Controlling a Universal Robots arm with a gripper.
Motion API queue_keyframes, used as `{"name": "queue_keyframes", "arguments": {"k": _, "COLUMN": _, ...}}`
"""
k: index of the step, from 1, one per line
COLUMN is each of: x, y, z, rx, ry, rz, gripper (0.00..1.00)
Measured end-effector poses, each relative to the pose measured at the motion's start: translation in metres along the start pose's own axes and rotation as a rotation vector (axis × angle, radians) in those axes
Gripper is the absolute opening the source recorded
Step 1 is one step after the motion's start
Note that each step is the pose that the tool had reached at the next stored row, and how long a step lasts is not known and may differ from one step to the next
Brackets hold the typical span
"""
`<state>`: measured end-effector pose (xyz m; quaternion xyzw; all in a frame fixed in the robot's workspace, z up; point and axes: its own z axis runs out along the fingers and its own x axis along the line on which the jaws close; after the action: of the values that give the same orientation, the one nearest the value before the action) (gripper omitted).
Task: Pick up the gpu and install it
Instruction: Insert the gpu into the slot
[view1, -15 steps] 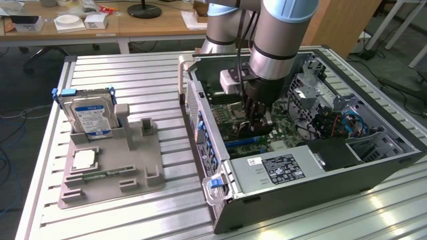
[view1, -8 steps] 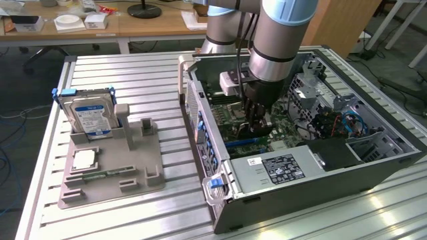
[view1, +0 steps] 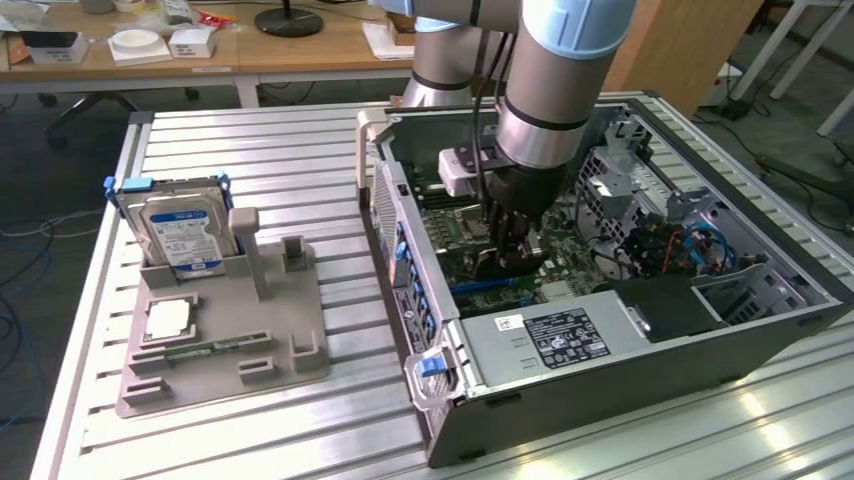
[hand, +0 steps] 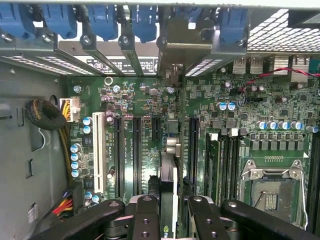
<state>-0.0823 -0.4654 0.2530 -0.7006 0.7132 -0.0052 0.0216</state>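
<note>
My gripper (view1: 514, 250) is down inside the open computer case (view1: 747, 330), over the green motherboard (hand: 135, 130). Its black fingers (hand: 145, 212) are shut on the gpu (hand: 168, 175), a thin dark card seen edge-on. The card runs between the long black expansion slots (hand: 136, 155) toward the case's rear wall. Its metal end bracket (hand: 185, 45) sits among the rear slot covers with blue clips (hand: 102, 20). In the exterior view the gpu (view1: 507, 268) is a dark shape low under the fingers, close to the board. I cannot tell whether it is seated in a slot.
Outside the case, on the exterior view's left, a grey fixture (view1: 227, 340) holds a hard drive (view1: 180, 230) with a blue-white label, a green memory stick (view1: 200, 350) and a small square chip (view1: 167, 318). The power supply (view1: 561, 335) and CPU socket (hand: 272, 192) flank the gripper.
</note>
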Motion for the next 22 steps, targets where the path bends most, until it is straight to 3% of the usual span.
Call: {"name": "queue_keyframes", "arguments": {"k": 22, "x": -0.0007, "y": 0.0005, "z": 0.0027, "rx": 0.0001, "ry": -0.0005, "rz": -0.001, "gripper": 0.27}}
